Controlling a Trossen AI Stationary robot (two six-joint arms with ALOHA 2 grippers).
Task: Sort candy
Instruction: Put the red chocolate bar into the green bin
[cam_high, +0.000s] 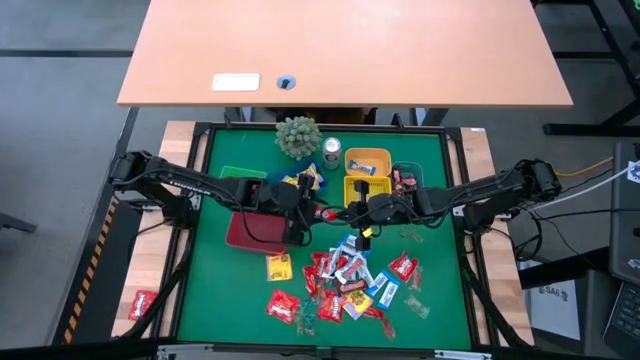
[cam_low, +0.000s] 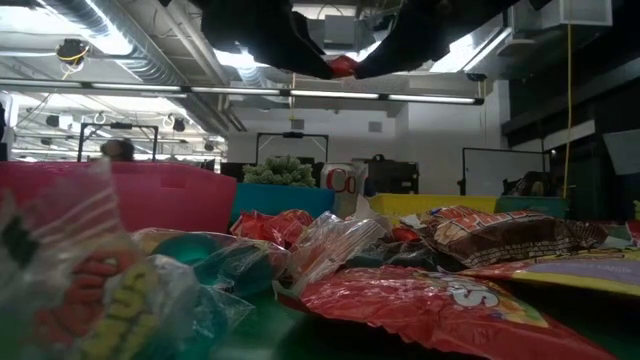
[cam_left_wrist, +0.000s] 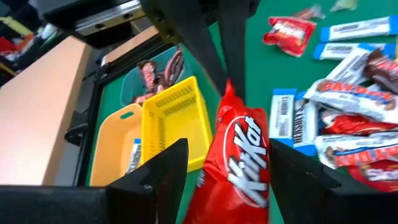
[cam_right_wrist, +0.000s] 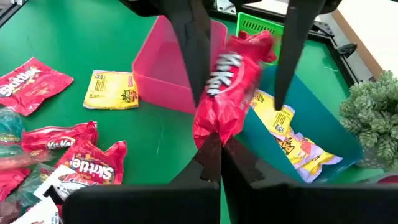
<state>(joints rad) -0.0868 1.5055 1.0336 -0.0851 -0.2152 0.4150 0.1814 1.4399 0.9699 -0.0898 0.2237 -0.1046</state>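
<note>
On the green mat, the red bin sits at the left with the teal bin beyond it holding yellow sweets. Above the red bin's right edge, the left gripper stands with its fingers half open on either side of a red KitKat bar, not pinching it. The right gripper, reaching from the right, is closed on the bar's end and holds it in the air between the two arms. Right of that, a yellow bin and an orange bin stand. The remaining candy lies scattered in a heap on the near middle of the mat.
</note>
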